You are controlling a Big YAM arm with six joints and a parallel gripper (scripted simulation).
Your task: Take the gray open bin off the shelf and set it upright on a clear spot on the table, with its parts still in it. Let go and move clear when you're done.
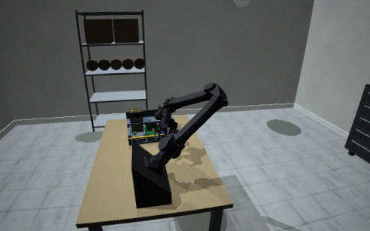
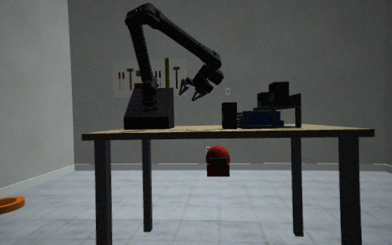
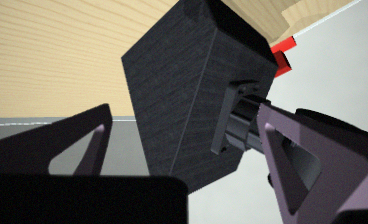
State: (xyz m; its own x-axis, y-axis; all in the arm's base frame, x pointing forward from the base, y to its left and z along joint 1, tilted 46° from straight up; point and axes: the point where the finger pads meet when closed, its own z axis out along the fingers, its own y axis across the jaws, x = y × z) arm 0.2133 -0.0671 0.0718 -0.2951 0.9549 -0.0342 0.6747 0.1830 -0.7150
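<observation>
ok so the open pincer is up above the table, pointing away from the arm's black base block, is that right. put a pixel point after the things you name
Not quite: the pincer (image 1: 163, 132) (image 2: 187, 95) (image 3: 184, 111) points back toward the black base block (image 2: 150, 122) (image 3: 170, 95), as the exterior view shows. It is indeed open and above the table (image 2: 330, 133).

From where I'm standing, using the exterior view as the clock face with the gripper (image 2: 189, 91) (image 3: 184, 111) at its center, there's open air above the table (image 2: 318, 131) (image 1: 109, 166) (image 3: 50, 60) toward 5 and 6. The fingers are wide apart with nothing between them, so no snag there. Around 8 to 9 the big black wedge-shaped base (image 2: 148, 120) (image 1: 149, 181) (image 3: 170, 85) blocks the way. At 4 an upright black block (image 2: 229, 115) sticks up off the tabletop, and past it, the shelf (image 2: 298, 112) and dark boxes (image 2: 278, 93) crowd that side. Tight squeeze low down, way roomier above.
</observation>
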